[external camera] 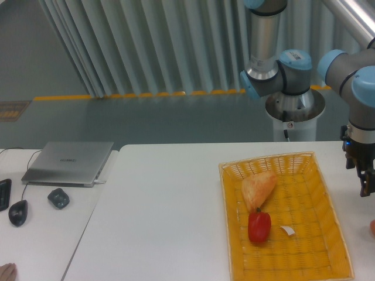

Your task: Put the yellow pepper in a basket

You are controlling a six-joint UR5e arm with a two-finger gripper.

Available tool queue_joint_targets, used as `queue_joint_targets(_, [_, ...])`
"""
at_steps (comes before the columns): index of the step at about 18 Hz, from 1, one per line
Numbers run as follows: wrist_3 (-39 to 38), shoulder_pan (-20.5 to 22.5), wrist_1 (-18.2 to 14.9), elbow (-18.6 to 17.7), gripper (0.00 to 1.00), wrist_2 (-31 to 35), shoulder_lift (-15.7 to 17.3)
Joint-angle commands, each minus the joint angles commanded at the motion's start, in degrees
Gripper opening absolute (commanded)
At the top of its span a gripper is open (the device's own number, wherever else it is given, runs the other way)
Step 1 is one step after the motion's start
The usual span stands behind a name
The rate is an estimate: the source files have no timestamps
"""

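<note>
The basket [337, 234] lies at the tabletop's [170, 205] right side — inside, a red pepper [259, 226] sits just before a tan bread wedge [258, 189]. Past its right rim hangs the claw [364, 175], open. The yellow pepper is not visible. A laptop [69, 162] rests far left.

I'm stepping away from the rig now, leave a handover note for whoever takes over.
End effector: at the right frame edge, beside the basket, above the table; it is open and holding nothing.
Basket: holds a red pepper, a tan bread piece and a small white scrap.
Yellow pepper: not visible.
Done: nothing shown.
Left: locate the yellow pepper and set it in the basket.
</note>
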Motion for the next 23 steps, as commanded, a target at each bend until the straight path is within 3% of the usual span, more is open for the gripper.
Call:
queue_joint_targets(8, [0.7,0.5,-0.4,-0.1,1.0,-2.9,0.4])
queue_joint_targets(10, [-0.3,1.8,0.6,-1.7,1.0,-3.2,0.4])
queue_joint_targets(13, [-0.2,4.4,4.6,-3.4,1.0,-3.2,0.8])
queue_joint_targets(16, [-3.7,5.3,8.3,-1.2,1.0,-3.3,0.5])
queue_joint_targets(19, [-5.4,5.9,11.5,2.6,1.0,-3.3,-2.5])
queue_joint_targets(23, [-13.2,6.2,15.4,3.7,1.0,-3.3,-4.9])
